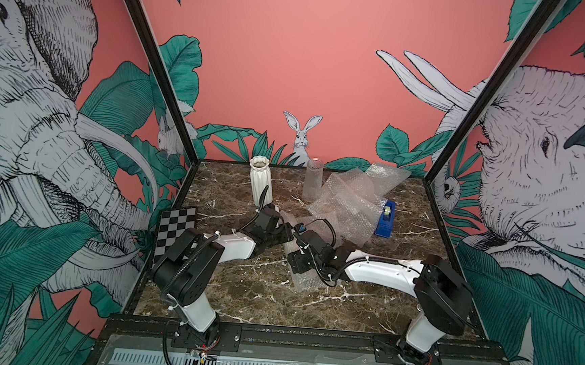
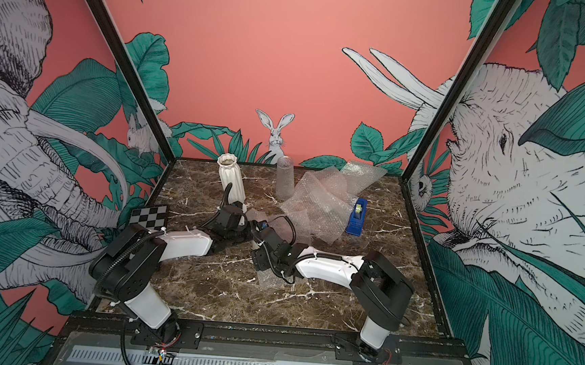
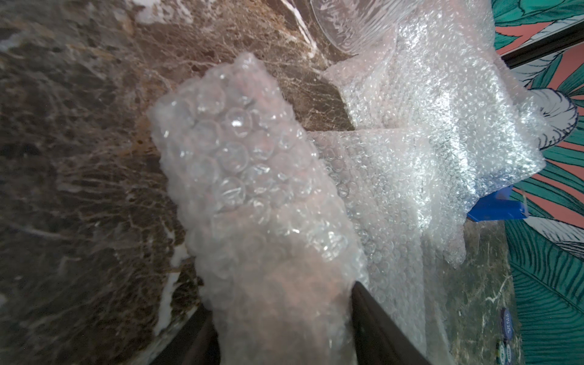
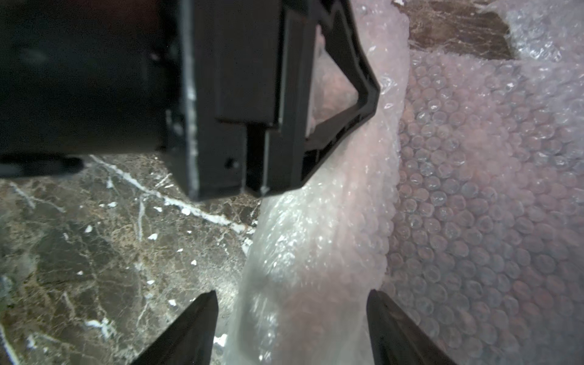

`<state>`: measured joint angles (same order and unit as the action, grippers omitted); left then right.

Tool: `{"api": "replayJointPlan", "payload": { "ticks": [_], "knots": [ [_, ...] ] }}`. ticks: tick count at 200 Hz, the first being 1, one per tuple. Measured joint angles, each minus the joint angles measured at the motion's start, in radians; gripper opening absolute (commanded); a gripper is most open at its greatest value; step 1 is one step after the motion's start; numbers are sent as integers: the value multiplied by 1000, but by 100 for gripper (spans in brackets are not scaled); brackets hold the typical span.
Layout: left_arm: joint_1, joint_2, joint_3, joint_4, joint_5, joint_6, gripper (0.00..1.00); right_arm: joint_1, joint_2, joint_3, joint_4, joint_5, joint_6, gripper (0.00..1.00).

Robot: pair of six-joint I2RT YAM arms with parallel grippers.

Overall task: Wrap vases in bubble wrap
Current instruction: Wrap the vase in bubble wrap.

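Observation:
My left gripper [image 3: 281, 298] is shut on a roll of bubble wrap [image 3: 249, 177]; what the roll holds is hidden. My right gripper [image 4: 292, 294] straddles the same roll [image 4: 303, 259] lower down, jaws open, with a slit of marble showing beside one finger. The left gripper [image 4: 284, 110] grips the roll just beyond it. In both top views the two wrists meet mid-table, and the roll's free end [image 1: 298, 273] [image 2: 266, 277] lies on the marble. The tall white ribbed vase [image 1: 260, 181] and the clear glass vase [image 1: 312, 181] stand at the back.
Loose bubble wrap sheets [image 1: 351, 201] [image 3: 426, 132] are piled at the back right, reaching up to the roll. A blue tape dispenser [image 1: 385, 220] stands beside them. A checkerboard card [image 1: 175, 231] leans at the left wall. Printed walls enclose the marble table [image 1: 241, 292].

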<state>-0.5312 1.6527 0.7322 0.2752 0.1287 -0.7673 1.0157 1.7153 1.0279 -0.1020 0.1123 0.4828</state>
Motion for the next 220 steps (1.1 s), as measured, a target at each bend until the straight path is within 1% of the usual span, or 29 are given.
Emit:
{"api": "replayJointPlan", "payload": {
  "ticks": [41,90,119,169,206,220],
  "knots": [
    [0,0,0,0,-3,0,63,2,51,10,8,5,15,65],
    [0,0,0,-5,-11,-2,69,-6,64,16,14,-1,67,65],
    [2,0,4,-18,-16,-3,74,-35,64,-5,57,-57,104,61],
    [10,-29,6,-64,-22,20,88,-88,42,-100,235,-181,185,56],
    [17,-70,6,-67,-19,35,89,-133,31,-208,428,-279,273,54],
    [17,-73,6,-62,-14,38,88,-143,31,-234,481,-299,301,54]
  ]
}}
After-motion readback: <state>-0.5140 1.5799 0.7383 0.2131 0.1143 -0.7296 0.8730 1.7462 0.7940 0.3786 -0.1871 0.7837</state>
